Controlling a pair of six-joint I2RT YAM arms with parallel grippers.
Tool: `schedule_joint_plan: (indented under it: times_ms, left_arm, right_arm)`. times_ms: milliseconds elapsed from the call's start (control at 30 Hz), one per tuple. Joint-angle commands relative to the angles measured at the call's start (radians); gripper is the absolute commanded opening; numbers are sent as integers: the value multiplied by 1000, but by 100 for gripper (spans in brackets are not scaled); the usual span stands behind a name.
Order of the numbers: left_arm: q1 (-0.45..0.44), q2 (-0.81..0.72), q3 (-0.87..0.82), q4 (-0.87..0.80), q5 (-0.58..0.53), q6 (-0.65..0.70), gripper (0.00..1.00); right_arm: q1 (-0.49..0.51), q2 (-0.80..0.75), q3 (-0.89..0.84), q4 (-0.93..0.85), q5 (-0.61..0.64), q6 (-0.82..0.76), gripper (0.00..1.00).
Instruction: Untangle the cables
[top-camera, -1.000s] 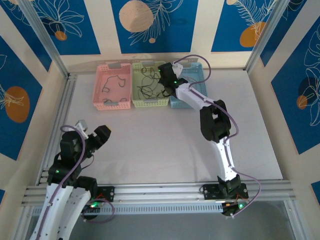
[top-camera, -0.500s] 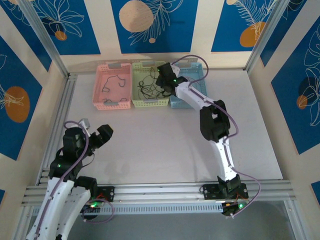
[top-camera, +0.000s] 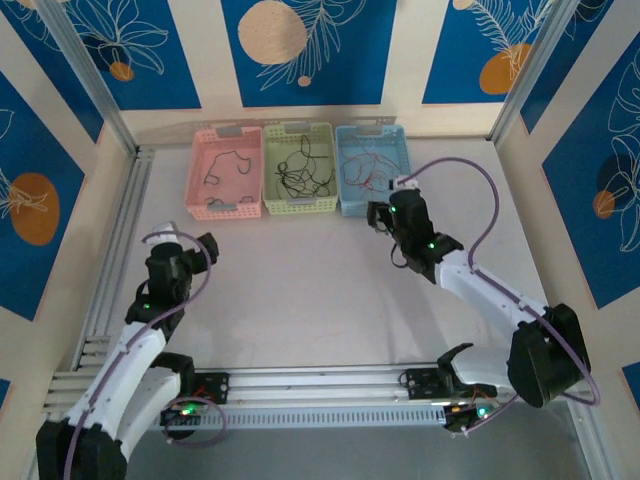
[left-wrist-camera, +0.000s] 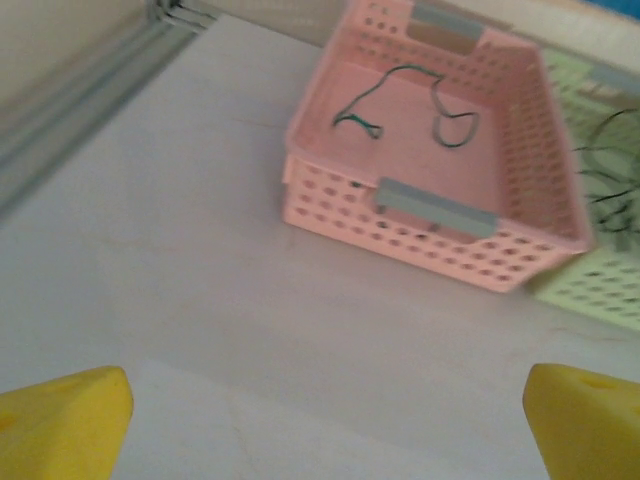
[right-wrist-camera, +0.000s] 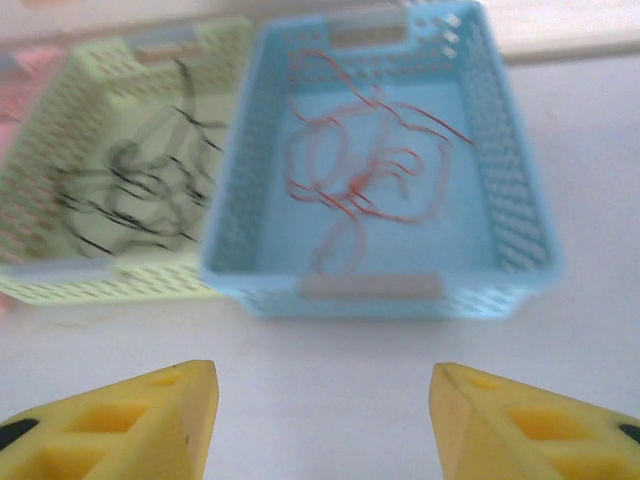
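1. Top view: the cables (top-camera: 300, 168) lie sorted by colour in three baskets along the table's (top-camera: 320, 300) 12 o'clock edge. A green strand (top-camera: 222, 165) lies in the pink basket (top-camera: 196, 170) at 11 o'clock, black strands (top-camera: 296, 172) in the green basket (top-camera: 300, 206), and red strands (top-camera: 368, 165) in the blue basket (top-camera: 371, 207) at 1 o'clock. No knot lies on the table, so the job looks nearly finished. The left gripper (top-camera: 198, 250) sits at 8 o'clock; the right gripper (top-camera: 384, 216) is just 6 o'clock of the blue basket.
2. Left wrist: fingers spread wide, holding nothing. The green strand is thin, curly and separate.
3. Right wrist: fingers apart, empty. The red strands loop loosely; the black ones cross each other and may need more separating.
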Motion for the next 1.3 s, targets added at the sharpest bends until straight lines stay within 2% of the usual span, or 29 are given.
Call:
schedule_joint_plan:
  times_ms: [0, 67, 133, 167, 267, 333, 400, 433, 467, 533, 567, 633, 700, 767, 800, 833, 867, 933, 967, 1033, 1100, 1167, 1200, 1267]
  left_arm:
    - [4, 72, -115, 457, -121, 276, 98]
    - [11, 153, -160, 614, -131, 348, 98]
    - [18, 252, -155, 671, -126, 367, 99]
    - [20, 308, -156, 723, -124, 372, 99]
    - [25, 512, -145, 919, -64, 399, 99]
    - [29, 641, -115, 994, -38, 425, 99]
    - [38, 732, -93, 1034, -4, 422, 99]
    - [40, 746, -80, 1019, 35, 437, 98]
    - [39, 739, -65, 963, 55, 434, 97]
    - [41, 802, -67, 1039, 88, 444, 96]
    - [40, 828, -68, 1081, 115, 474, 97]
    - [40, 792, -57, 985, 209, 495, 98]
    - [42, 802, -74, 1037, 265, 513, 100]
    - [43, 804, -78, 1047, 270, 515, 100]
    - [44, 803, -71, 1039, 267, 513, 100]
    - [44, 799, -60, 1007, 263, 509, 100]
    - [45, 804, -54, 1004, 263, 509, 100]
    - [53, 802, -38, 970, 263, 497, 100]
    - [62, 807, -20, 948, 270, 489, 100]
    - [114, 806, 10, 875, 336, 444, 100]
    - [109, 799, 0, 889, 327, 451, 100]
    - [109, 800, -3, 898, 327, 451, 100]
    - [110, 800, -5, 898, 327, 451, 100]
    - [110, 799, -5, 898, 327, 451, 100]
  right_arm:
    - [-44, -28, -96, 86, 61, -80, 59]
    - [-72, -22, -150, 156, 63, -108, 58]
    - [-100, 29, -202, 279, 105, -155, 59]
    - [-124, 41, -157, 177, 101, -118, 59]
    - [-184, 94, -133, 229, 68, -156, 58]
    - [-224, 147, -210, 461, 48, -259, 58]
    - [-273, 200, -238, 530, 54, -262, 57]
    - [-313, 233, -268, 592, 13, -243, 57]
    - [-327, 237, -268, 595, 27, -215, 57]
    - [-380, 270, -334, 763, -105, -200, 54]
    - [-382, 259, -314, 692, -116, -193, 54]
    - [-389, 265, -319, 714, -152, -204, 52]
    - [-397, 263, -333, 738, -194, -212, 52]
    - [-416, 264, -374, 801, -291, -224, 47]
    - [-427, 309, -415, 922, -311, -222, 45]
    - [-423, 315, -424, 958, -289, -216, 47]
    - [-428, 282, -391, 828, -299, -210, 47]
    - [-445, 303, -409, 907, -336, -207, 48]
    - [-446, 285, -395, 843, -336, -206, 48]
    - [-447, 295, -398, 873, -337, -207, 52]
    - [-447, 295, -401, 878, -339, -209, 57]
    - [-447, 290, -398, 864, -338, -209, 66]
    - [-443, 293, -402, 875, -333, -211, 100]
    - [-437, 289, -405, 879, -326, -216, 99]
